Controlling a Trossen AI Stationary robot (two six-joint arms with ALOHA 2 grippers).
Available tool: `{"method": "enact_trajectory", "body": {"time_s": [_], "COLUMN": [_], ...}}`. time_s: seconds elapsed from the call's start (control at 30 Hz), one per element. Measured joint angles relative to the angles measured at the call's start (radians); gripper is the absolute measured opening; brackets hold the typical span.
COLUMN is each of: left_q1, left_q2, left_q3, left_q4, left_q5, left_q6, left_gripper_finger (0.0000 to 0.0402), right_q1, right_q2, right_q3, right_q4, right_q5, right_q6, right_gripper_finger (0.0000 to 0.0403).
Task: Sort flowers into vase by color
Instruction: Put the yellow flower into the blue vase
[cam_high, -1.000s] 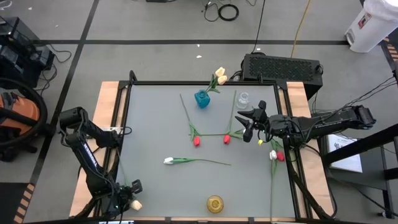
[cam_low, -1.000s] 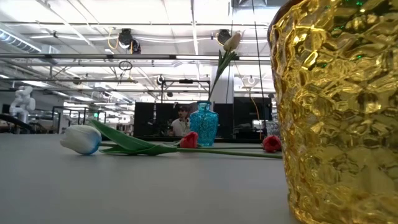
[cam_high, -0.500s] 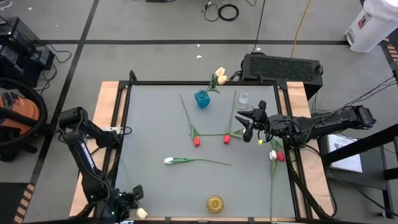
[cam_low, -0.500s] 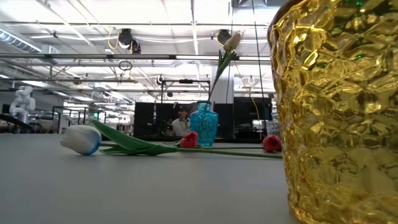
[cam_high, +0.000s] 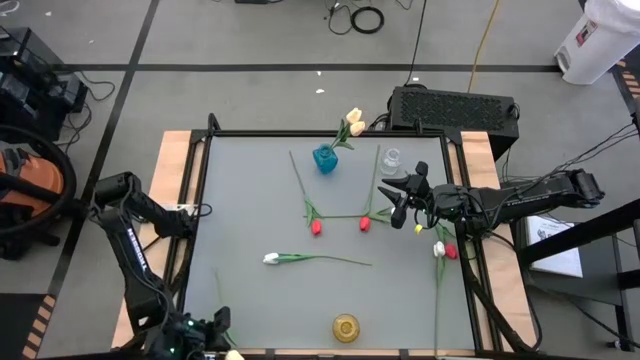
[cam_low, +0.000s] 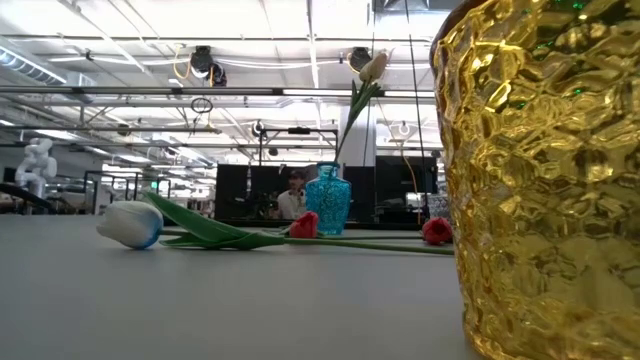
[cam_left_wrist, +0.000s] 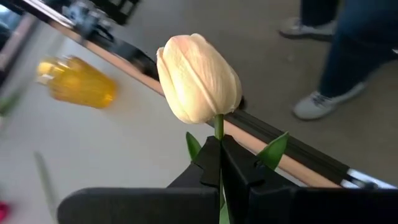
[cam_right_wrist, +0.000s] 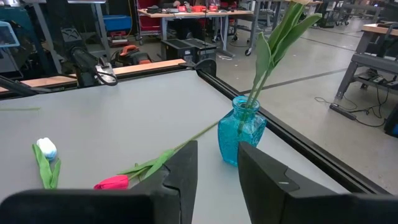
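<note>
The left tool (cam_left_wrist: 219, 163) is clamped on a cream tulip (cam_left_wrist: 198, 79) at the surface's near corner; carry it upright, stem first, into the blue vase at the back. Farther off, the right tool (cam_high: 402, 203) hangs half-open, empty, above the red tulips (cam_high: 316, 227).

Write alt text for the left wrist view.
The left gripper is shut on the stem of a cream tulip, bud upright. Behind it lie the grey table, a blurred yellow vase and a person's shoes on the floor.
</note>
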Motion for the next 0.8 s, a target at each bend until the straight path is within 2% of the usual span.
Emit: {"method": "enact_trajectory", "body": {"time_s": [0.37, 0.67, 0.8], "left_q1": [0.047, 0.18, 0.255], "left_q2": [0.0, 0.0, 0.0], "left_q3": [0.058, 0.058, 0.058], "left_q4": [0.103, 0.231, 0.291], "left_q5": [-0.199, -0.305, -0.314], "left_q6": [0.124, 0.175, 0.193], "left_gripper_finger": [0.0002, 0.0002, 0.0002], "right_q1": [0.0, 0.0, 0.0], "right_q2": [0.0, 0.0, 0.0], "right_q3": [0.0, 0.0, 0.0], "right_q4": [0.0, 0.0, 0.0], "right_q5": [0.0, 0.0, 0.0], "right_q6": [0.0, 0.0, 0.0], "right_gripper_finger": [0.0105, 0.0105, 0.0105]}}
